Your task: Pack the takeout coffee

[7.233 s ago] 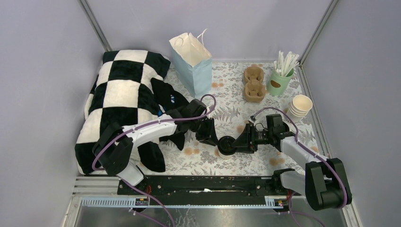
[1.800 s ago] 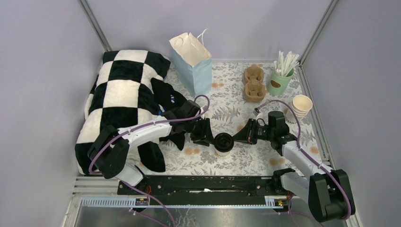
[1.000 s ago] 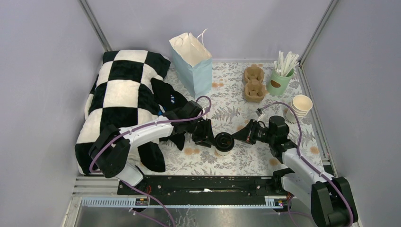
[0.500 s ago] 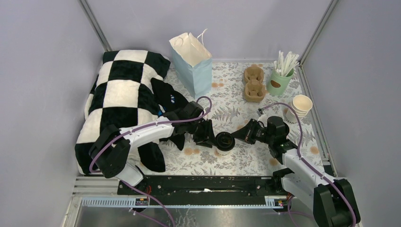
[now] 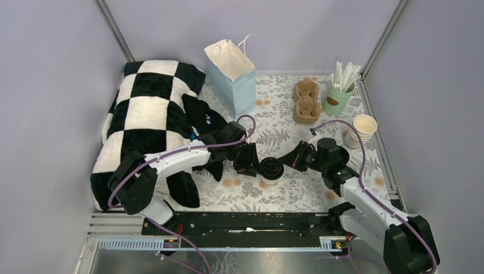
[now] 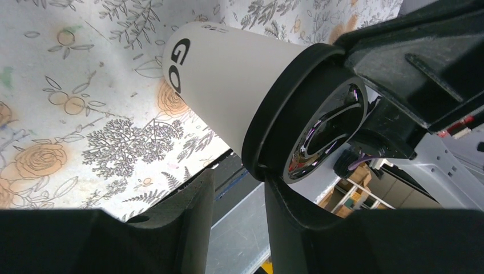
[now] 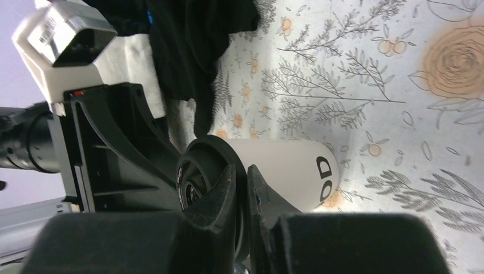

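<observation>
The takeout coffee [image 5: 271, 169], a white paper cup with a black lid and dark lettering, stands on the floral table cover between both grippers. It also shows in the left wrist view [image 6: 228, 85] and the right wrist view [image 7: 291, 168]. My left gripper [image 5: 255, 164] sits at the cup's left side, jaws open [image 6: 237, 182], with one finger against the lid's rim. My right gripper [image 5: 288, 161] reaches in from the right. Its fingers [image 7: 241, 169] are nearly closed, pinching the lid's rim, one finger inside the lid's recess and one outside.
A light blue paper bag [image 5: 234, 77] stands open at the back. A cardboard cup carrier [image 5: 306, 101], a green cup of white sticks [image 5: 341, 91] and a stack of cream cups [image 5: 363, 127] are at the back right. A checkered cushion [image 5: 145, 114] with black cloth [image 5: 197, 117] lies left.
My right gripper, which was already at the cup, has moved a little toward the back, turned and closed on the lid's rim. The left gripper has stayed beside the cup.
</observation>
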`<action>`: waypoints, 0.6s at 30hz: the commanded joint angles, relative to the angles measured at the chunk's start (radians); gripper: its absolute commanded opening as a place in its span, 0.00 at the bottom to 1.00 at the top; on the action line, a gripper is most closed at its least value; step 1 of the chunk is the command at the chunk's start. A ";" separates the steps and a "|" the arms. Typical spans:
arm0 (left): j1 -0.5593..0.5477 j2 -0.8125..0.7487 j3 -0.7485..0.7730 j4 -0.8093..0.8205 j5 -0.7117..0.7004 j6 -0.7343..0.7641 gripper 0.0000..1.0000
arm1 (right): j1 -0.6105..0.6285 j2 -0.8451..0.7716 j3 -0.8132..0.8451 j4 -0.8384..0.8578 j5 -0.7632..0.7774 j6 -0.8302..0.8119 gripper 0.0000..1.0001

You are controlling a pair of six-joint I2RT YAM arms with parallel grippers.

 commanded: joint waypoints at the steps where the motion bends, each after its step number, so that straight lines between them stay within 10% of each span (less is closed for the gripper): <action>1: -0.014 0.079 -0.001 -0.153 -0.208 0.106 0.41 | 0.026 -0.024 0.007 -0.414 0.094 -0.133 0.09; 18: -0.011 0.036 0.105 -0.273 -0.243 0.152 0.45 | 0.024 -0.002 0.207 -0.515 0.069 -0.162 0.31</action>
